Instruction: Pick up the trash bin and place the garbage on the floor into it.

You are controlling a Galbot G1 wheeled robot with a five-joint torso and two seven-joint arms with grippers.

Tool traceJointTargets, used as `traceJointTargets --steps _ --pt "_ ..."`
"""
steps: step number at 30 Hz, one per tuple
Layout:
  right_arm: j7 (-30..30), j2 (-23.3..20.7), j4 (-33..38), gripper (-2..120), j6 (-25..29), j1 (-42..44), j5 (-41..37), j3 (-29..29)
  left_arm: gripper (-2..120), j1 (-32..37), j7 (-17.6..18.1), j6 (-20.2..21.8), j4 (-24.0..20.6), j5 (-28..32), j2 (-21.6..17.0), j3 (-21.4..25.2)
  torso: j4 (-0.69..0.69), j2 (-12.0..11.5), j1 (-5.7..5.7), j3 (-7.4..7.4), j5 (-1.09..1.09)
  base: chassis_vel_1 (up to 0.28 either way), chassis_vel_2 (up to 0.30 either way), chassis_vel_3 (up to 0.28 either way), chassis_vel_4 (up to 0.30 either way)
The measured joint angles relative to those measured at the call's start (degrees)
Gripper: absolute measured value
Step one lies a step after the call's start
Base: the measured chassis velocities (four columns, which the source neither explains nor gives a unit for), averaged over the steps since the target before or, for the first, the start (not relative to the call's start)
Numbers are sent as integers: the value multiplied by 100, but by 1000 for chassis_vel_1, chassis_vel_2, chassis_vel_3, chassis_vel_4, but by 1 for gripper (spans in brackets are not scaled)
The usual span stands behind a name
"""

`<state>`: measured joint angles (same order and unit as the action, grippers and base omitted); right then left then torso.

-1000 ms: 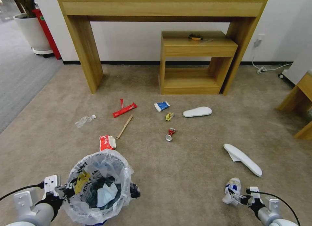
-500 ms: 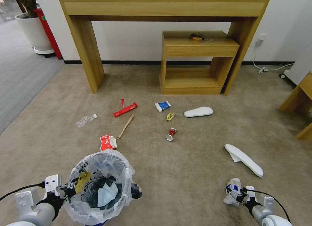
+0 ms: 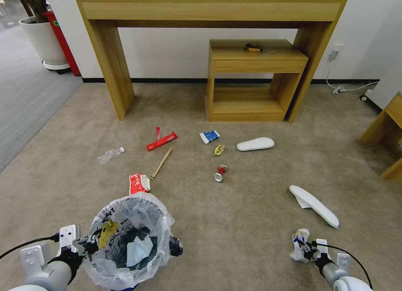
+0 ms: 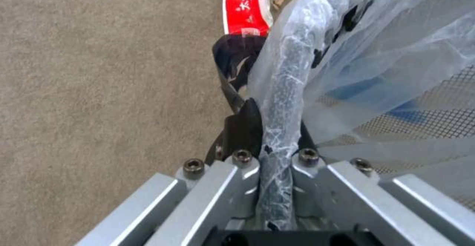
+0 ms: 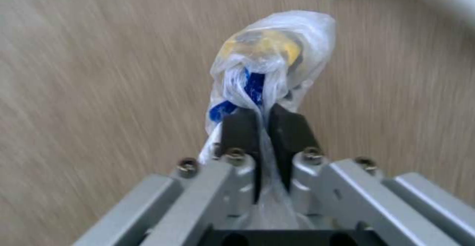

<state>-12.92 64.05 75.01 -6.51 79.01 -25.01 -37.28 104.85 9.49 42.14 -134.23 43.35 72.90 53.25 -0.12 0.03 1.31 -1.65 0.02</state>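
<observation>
Head view: your left gripper (image 3: 86, 245) sits low at the robot's left, clamped on the rim of the trash bin (image 3: 130, 240), which is lined with a crinkled clear bag and already has a yellow wrapper and a pale blue mask inside. Your right gripper (image 3: 308, 250) is low at the robot's right, pinched shut on a crumpled plastic wad (image 3: 299, 243) with blue print, over the floor (image 3: 234, 224). Garbage on the beige carpet: a red-white packet (image 3: 139, 183) just beyond the bin, a wooden stick (image 3: 161, 162) near it, a long red wrapper (image 3: 161, 141), a clear bottle (image 3: 109, 154) off to the left, a blue-white packet (image 3: 209, 136), a small yellow wrapper (image 3: 219, 149), a crushed can (image 3: 220, 173), one white insole (image 3: 255, 144) near the low wooden shelf (image 3: 253, 79), and a second insole (image 3: 314, 205) close ahead of the right gripper. Left wrist view: the left gripper (image 4: 274, 134) has its jaws closed tight on the bag-wrapped bin rim (image 4: 284, 101), mesh wall to one side, and the red-white packet (image 4: 246, 8) lies on the carpet beyond. Right wrist view: the right gripper (image 5: 263, 125) has its dark fingers (image 5: 237, 129) squeezed together on the twisted neck of the plastic wad (image 5: 269, 58), yellow and blue showing through it; the carpet behind is blurred.
</observation>
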Motion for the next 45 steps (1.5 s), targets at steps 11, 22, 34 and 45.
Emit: traceJointTargets --steps 11,22,34,45 --pt "-113 -715 2883 0 -863 -54 -152 232 1 -50 -8 0 -39 5 94 -4 1 0 0 0 -4 0 0 0 0" --pt "111 -1178 4136 0 -2320 -3172 -2023 3581 1 -154 52 0 22 33 101 32 2 -1 1 -1 0 0 0 0 0" --pt "529 245 3554 0 -2589 -5387 -2575 7165 1 -217 155 0 20 63 114 26 2 -1 0 0 -2 0 0 0 0" --pt "1060 424 3401 18 -2848 -5390 -2170 7723 1 -234 206 0 -3 88 176 28 1 -1 0 0 -2 0 0 0 0"
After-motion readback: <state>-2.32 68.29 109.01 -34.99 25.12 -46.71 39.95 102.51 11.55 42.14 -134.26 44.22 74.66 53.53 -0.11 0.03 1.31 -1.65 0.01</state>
